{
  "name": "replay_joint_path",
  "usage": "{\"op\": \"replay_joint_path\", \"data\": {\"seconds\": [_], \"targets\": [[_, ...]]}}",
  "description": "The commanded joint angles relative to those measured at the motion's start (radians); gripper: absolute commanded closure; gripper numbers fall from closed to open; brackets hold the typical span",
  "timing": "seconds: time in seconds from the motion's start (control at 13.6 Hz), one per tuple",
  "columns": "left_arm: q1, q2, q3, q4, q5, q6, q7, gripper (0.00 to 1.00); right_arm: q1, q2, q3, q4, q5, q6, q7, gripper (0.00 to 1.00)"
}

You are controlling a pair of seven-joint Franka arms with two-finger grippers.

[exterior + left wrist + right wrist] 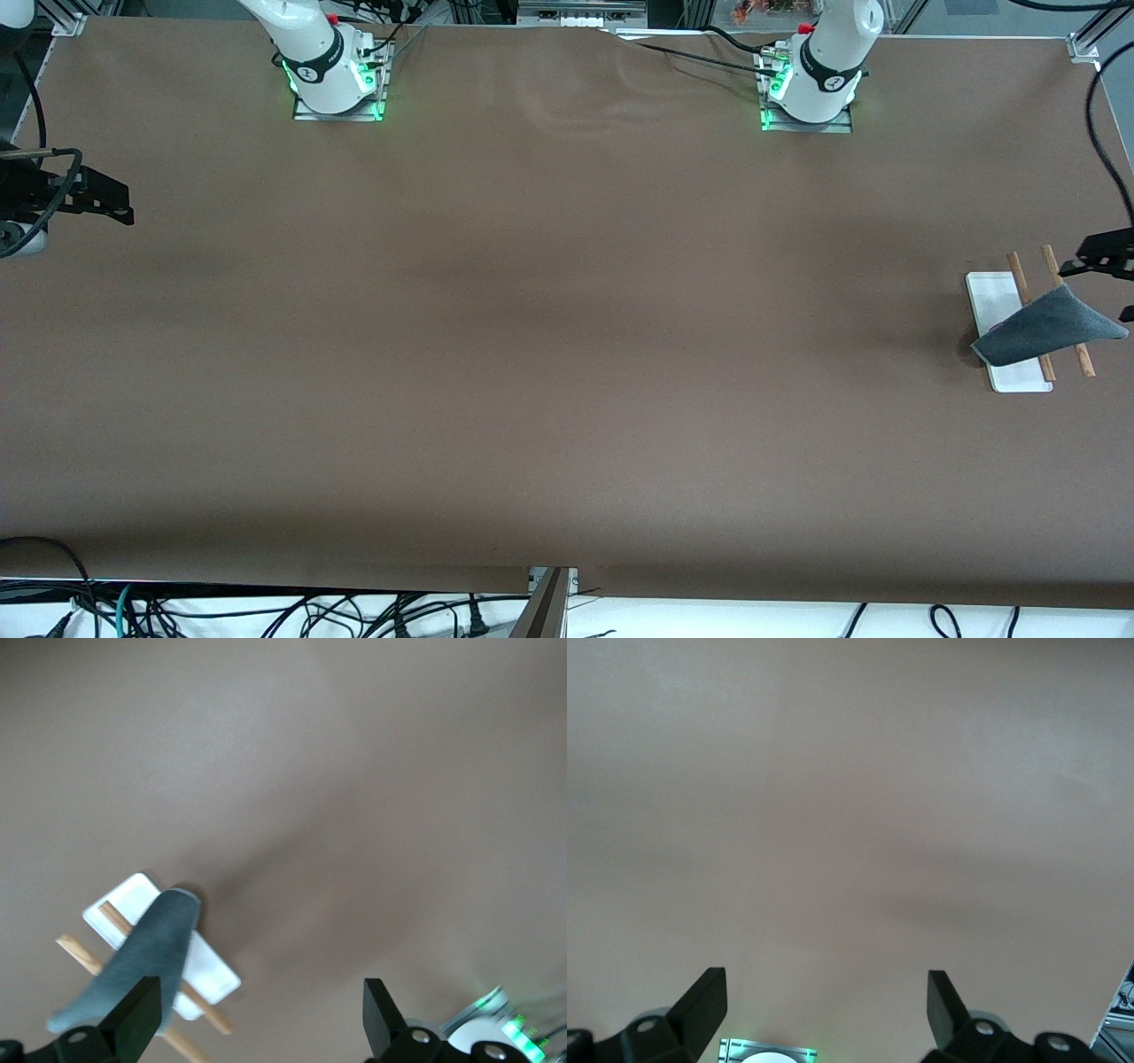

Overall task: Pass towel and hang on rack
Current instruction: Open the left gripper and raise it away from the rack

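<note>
Brown matting covers the wide surface [549, 354] from edge to edge, with a seam showing along its edge nearest the front camera. Two white arm bases stand along the edge farthest from that camera, the right arm's base [332, 66] and the left arm's base [815, 75], each lit green at the foot and each bearing a small round dark emblem whose writing cannot be read. Black cables trail from the bases and lie tangled below the surface's nearest edge.

At the left arm's end of the surface stands the rack [1010, 332], a flat white base carrying two thin wooden rods. The towel [1050, 330] hangs draped across both rods, dark grey face outward, one corner drooping to the white base.

The left end effector [1118, 285] hovers just beside the rack at the surface's edge, fingers spread wide and holding nothing; its wrist view shows the towel [142, 966] on the rack [208, 970] close by one finger. The right end effector [97, 202] waits over the right arm's end of the surface, likewise wide open and empty.
</note>
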Motion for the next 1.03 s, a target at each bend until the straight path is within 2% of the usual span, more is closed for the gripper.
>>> {"op": "replay_joint_path", "data": {"seconds": [0.0, 0.15, 0.29, 0.52, 0.59, 0.74, 0.96], "targets": [[-0.022, -0.16, -0.092, -0.182, 0.089, 0.04, -0.217, 0.0, -0.012, -0.009, 0.009, -0.009, 0.017, 0.007, 0.006, 0.0], [-0.007, -0.246, -0.239, -0.297, 0.195, 0.079, -0.428, 0.0, -0.012, -0.009, 0.008, -0.009, 0.017, 0.005, 0.006, 0.0], [-0.007, -0.327, -0.303, -0.391, 0.221, 0.116, -0.608, 0.0, -0.012, -0.009, 0.008, -0.009, 0.017, 0.005, 0.007, 0.0], [-0.007, -0.432, -0.303, -0.509, 0.195, 0.22, -0.693, 0.0, -0.012, -0.009, 0.008, -0.009, 0.017, 0.005, 0.007, 0.0], [-0.007, -0.447, -0.303, -0.54, 0.15, 0.244, -0.692, 0.0, -0.012, -0.009, 0.008, -0.009, 0.017, 0.005, 0.007, 0.0], [-0.01, -0.449, -0.302, -0.539, 0.099, 0.264, -0.681, 0.0, -0.012, -0.009, 0.008, -0.009, 0.017, 0.007, 0.007, 0.0], [-0.02, -0.449, -0.297, -0.543, 0.111, 0.272, -0.693, 0.0, -0.012, -0.009, 0.009, -0.009, 0.019, 0.005, 0.007, 0.0]]}}
